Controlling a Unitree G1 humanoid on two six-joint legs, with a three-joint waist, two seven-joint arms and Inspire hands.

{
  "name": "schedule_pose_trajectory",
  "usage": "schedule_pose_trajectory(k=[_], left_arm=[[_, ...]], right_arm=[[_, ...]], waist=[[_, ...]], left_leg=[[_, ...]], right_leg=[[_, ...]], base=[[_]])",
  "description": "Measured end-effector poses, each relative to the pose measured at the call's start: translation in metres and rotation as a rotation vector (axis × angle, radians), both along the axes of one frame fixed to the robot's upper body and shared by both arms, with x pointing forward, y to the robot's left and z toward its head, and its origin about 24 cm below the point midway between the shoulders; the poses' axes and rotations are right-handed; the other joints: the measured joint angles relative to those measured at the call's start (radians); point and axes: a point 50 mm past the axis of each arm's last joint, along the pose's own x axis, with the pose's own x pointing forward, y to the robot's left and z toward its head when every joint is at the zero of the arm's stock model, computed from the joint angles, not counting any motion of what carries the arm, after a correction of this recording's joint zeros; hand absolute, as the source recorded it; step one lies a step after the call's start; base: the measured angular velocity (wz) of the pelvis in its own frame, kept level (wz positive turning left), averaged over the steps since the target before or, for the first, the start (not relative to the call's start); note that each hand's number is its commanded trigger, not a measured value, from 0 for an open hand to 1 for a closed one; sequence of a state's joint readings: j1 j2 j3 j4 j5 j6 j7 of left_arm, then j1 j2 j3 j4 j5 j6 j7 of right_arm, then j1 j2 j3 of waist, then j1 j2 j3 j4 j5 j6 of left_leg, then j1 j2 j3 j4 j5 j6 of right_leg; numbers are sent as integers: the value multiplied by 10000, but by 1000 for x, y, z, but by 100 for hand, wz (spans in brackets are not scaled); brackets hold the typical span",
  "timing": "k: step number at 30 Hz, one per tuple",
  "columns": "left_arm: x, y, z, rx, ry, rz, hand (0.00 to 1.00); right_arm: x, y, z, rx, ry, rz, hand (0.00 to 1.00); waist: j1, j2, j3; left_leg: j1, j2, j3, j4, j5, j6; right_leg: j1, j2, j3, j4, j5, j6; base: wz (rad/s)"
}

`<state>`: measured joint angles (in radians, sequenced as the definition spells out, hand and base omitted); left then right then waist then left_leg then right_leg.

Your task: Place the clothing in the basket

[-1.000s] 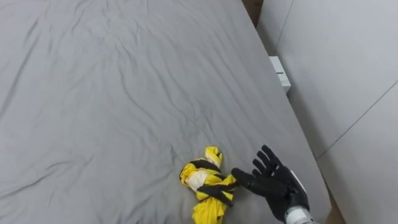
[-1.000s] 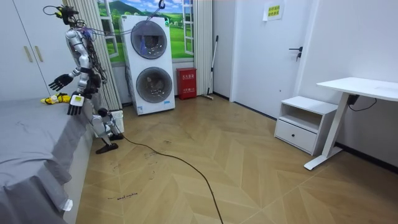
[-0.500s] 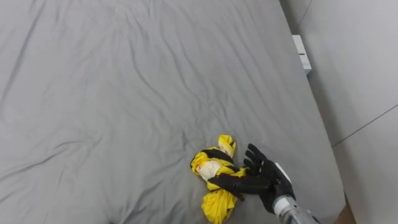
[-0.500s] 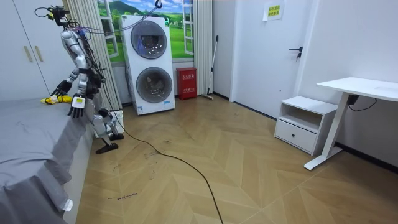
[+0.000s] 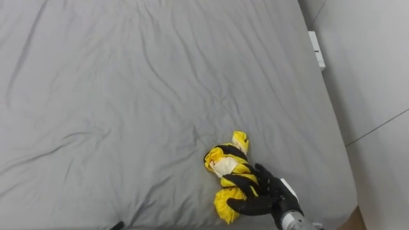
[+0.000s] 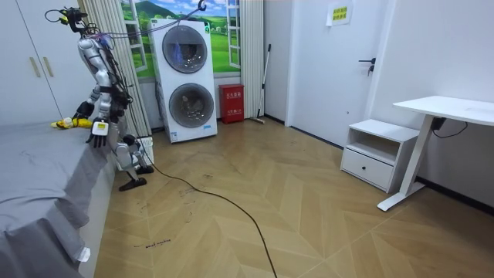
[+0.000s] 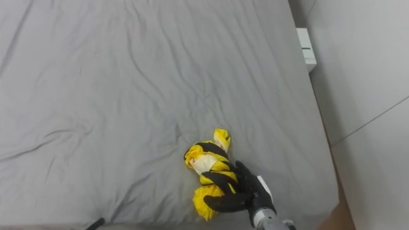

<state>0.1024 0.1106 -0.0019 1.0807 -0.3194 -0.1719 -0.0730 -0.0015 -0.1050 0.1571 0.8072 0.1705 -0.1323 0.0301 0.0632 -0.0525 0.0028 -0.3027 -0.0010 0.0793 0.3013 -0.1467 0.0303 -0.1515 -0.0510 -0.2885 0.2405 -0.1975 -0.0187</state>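
Left eye view: a grey bed (image 5: pixel 128 96) with a creased sheet; a yellow and black garment (image 5: pixel 227 163) lies bunched on it near the bed's near right edge; the right hand (image 5: pixel 268 197) reaches in from the lower right and rests on the lower end of the bundle; its fingers (image 5: pixel 246 182) lie stretched over the cloth and the thumb runs across the bottom fold, with cloth between them, not clenched. In the room view the robot stands at the bed's side, leaning toward it; the left hand (image 6: pixel 98 135) hangs beside the mattress edge, its state I cannot tell; two stacked washing machines (image 6: pixel 189 77) stand behind the robot.
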Motion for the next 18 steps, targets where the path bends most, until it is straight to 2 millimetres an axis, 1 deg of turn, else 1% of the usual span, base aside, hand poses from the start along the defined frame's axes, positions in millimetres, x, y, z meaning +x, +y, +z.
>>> schedule_pose_trajectory(k=[1,2,3,4,6,8,10,11,14,15,16,17,18], left_arm=[[0,0,0,56,27,44,0],[1,0,0,92,39,71,0],[2,-1,0,135,43,108,0],[3,-1,0,143,41,116,0],[7,-2,1,243,36,92,0],[7,-3,0,343,72,72,0],[9,-3,1,403,49,86,0],[9,-3,1,408,54,57,0],[8,-5,0,384,202,-50,0],[7,-7,-1,369,324,-144,0],[4,-8,-3,329,515,-176,0],[2,-8,-3,318,594,-188,0],[1,-9,-4,294,642,-178,0]], right_arm=[[2,2,-1,-277,79,241,0],[0,1,-4,-416,224,296,0],[3,1,-4,-746,228,405,0],[2,0,-5,-859,301,392,0],[2,-1,-7,-1310,391,458,0],[6,0,-6,-1514,343,492,0],[5,0,-7,-1701,349,402,0],[5,-1,-7,-1792,318,325,0],[6,-3,-6,-2058,236,-3,0],[8,-3,-5,-2190,142,-165,0],[7,-5,-6,-2291,162,-349,72],[8,-6,-5,-2357,140,-441,100],[10,-7,-4,-2437,85,-623,100]], waist=[[-5,-47,-27],[-10,-60,-30],[-9,-68,-27],[-6,-71,-24],[37,-107,-3],[35,-88,8],[45,-83,7],[25,-65,21],[170,-19,35],[208,24,64],[239,76,97],[253,103,107],[265,152,125]], left_leg=[[-1,-9,-38,-4,8,3],[-4,-16,-78,-2,11,5],[-15,-48,-183,1,28,8],[-18,-63,-240,-5,40,9],[-22,-80,-271,-13,60,8],[-85,-92,-307,-47,64,10],[-160,-114,-342,-108,129,17],[-209,-124,-363,-105,163,28],[-337,-122,-374,-107,185,22],[-374,-120,-398,-108,187,19],[-386,-117,-414,-114,187,18],[-397,-117,-418,-117,188,17],[-431,-118,-436,-119,191,12]], right_leg=[[12,1,-35,-8,0,0],[29,2,-56,-21,0,0],[67,-5,-130,-43,0,0],[80,-6,-149,-44,0,1],[98,-7,-177,-47,-2,7],[97,-4,-224,-106,-3,8],[82,2,-276,-233,17,39],[48,-10,-337,-243,18,41],[-102,-9,-364,-243,32,31],[-132,-2,-380,-243,48,18],[-145,2,-408,-242,66,16],[-157,2,-417,-243,71,15],[-180,3,-454,-243,74,13]], base=[[10],[14],[15],[18],[9],[6],[11],[10],[2],[4],[4],[4],[6]])
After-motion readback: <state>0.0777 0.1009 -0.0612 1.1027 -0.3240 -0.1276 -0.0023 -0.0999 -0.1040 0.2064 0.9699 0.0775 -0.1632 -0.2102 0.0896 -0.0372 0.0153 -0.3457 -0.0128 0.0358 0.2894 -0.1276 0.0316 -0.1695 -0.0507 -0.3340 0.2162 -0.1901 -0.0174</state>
